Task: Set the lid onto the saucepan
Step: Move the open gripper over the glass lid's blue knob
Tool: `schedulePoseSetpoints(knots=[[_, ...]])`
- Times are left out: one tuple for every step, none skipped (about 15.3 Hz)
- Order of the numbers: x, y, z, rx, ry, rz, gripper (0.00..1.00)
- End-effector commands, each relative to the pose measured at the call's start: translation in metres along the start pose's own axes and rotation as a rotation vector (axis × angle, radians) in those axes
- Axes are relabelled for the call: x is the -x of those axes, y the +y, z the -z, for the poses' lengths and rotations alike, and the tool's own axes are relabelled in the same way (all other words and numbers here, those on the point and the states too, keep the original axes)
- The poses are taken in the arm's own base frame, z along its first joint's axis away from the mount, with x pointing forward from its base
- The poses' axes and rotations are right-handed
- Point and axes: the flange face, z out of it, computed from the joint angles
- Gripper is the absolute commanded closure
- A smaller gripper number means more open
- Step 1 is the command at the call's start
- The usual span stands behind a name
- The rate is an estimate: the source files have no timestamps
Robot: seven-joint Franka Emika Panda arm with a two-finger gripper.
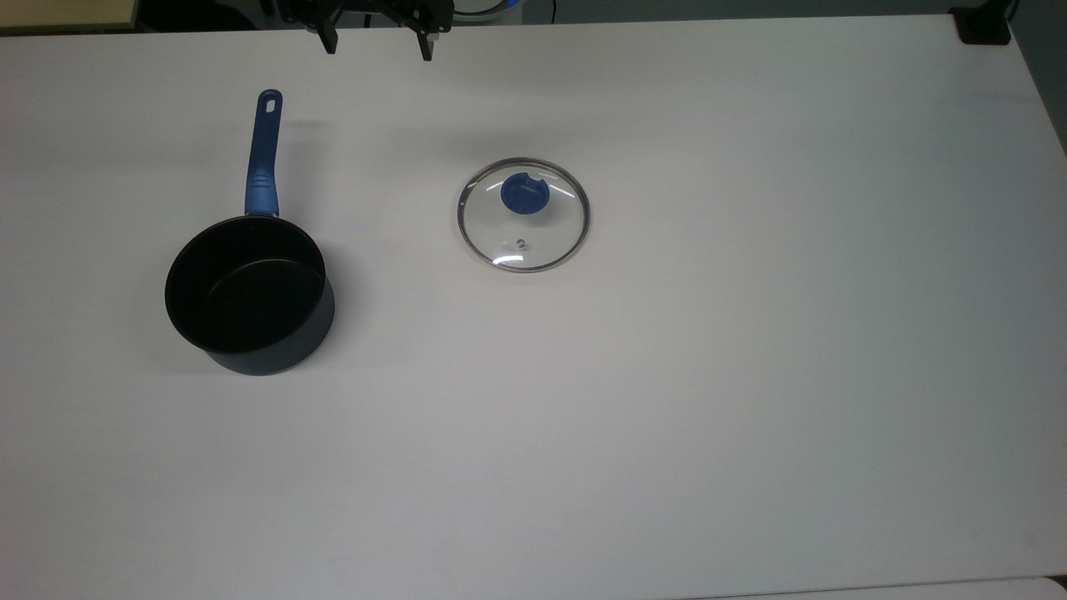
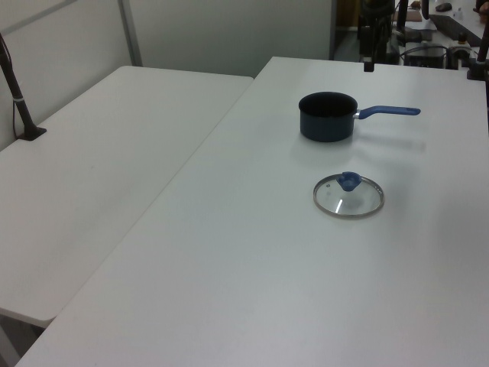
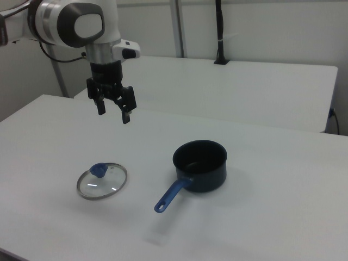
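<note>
**Lid flat on the table, pan uncovered, nothing lifted yet**

Nearest the right view's camera, the long blue handle of the small dark navy saucepan (image 3: 200, 166) points forward; the pot stands upright, its black inside bare. Well apart from it, on the white table (image 1: 667, 417), the round clear glass lid (image 1: 523, 215) with metal rim and blue centre knob lies flat, knob up. Above the table, the black two-finger gripper (image 3: 113, 112) hangs with fingers spread wide, holding nothing. By my judgement the whole job remains: descend, grasp the knob, carry, seat the lid
</note>
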Motion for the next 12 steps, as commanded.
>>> schedulePoseSetpoints(knots=[[0.003, 0.0, 0.001, 0.014, -0.014, 0.017, 0.0], [0.003, 0.001, 0.001, 0.014, -0.014, 0.017, 0.0], [0.003, 0.001, 0.001, 0.014, -0.015, 0.016, 0.0], [0.002, 0.001, 0.001, 0.014, -0.014, 0.016, 0.0], [0.002, 0.002, 0.0, 0.014, -0.012, 0.014, 0.0], [-0.002, 0.004, -0.004, 0.013, -0.017, 0.011, 0.0], [-0.004, 0.005, -0.005, 0.012, -0.018, 0.009, 0.0], [-0.007, 0.006, -0.002, 0.012, -0.009, 0.009, 0.0], [-0.008, 0.006, -0.002, 0.013, -0.006, 0.008, 0.0], [-0.009, 0.006, -0.002, 0.013, -0.004, 0.008, 0.0], [-0.009, 0.008, -0.002, 0.012, -0.004, 0.005, 0.0], [-0.009, 0.011, -0.002, 0.012, -0.002, -0.001, 0.0]])
